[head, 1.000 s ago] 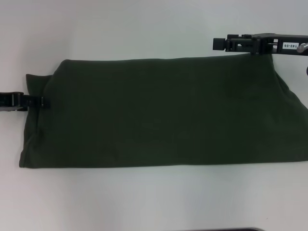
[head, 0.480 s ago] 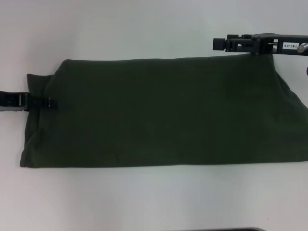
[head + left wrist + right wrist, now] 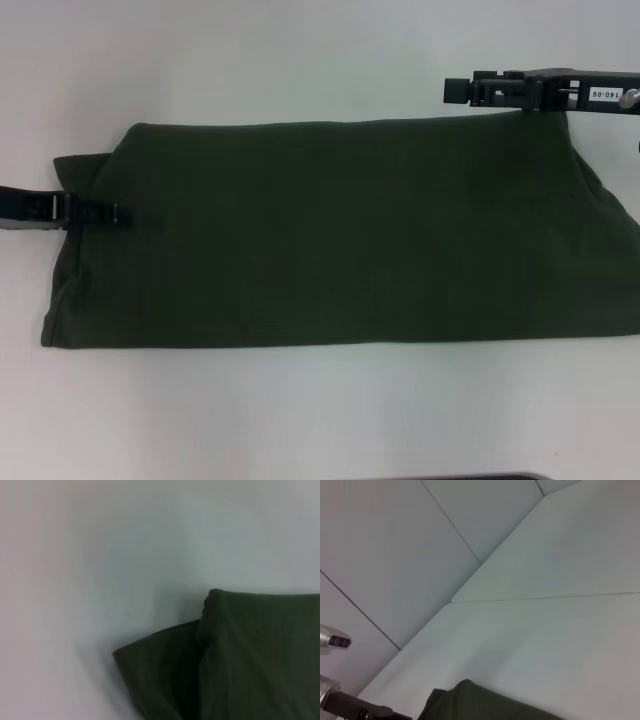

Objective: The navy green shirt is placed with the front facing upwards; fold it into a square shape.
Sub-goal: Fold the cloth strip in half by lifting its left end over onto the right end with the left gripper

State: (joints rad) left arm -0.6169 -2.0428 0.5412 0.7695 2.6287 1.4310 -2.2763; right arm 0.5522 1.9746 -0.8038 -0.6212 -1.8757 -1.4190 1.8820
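On the white table (image 3: 320, 420) | navy green shirt (image 3: 340, 235) folded into wide band, plain side up | left end effector (image 3: 112, 213) over shirt's left edge, grip state unclear | right end effector (image 3: 460, 90) at far-right corner, unclear

Looks like lab or test room: big plain white table (image 3: 320, 420), bare pale wall panels (image 3: 395, 555) at 10 o'clock, no home stuff.

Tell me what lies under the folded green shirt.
Under the navy green shirt only the white table shows around its edges. A lower cloth layer pokes out by the left gripper; anything else beneath is covered.
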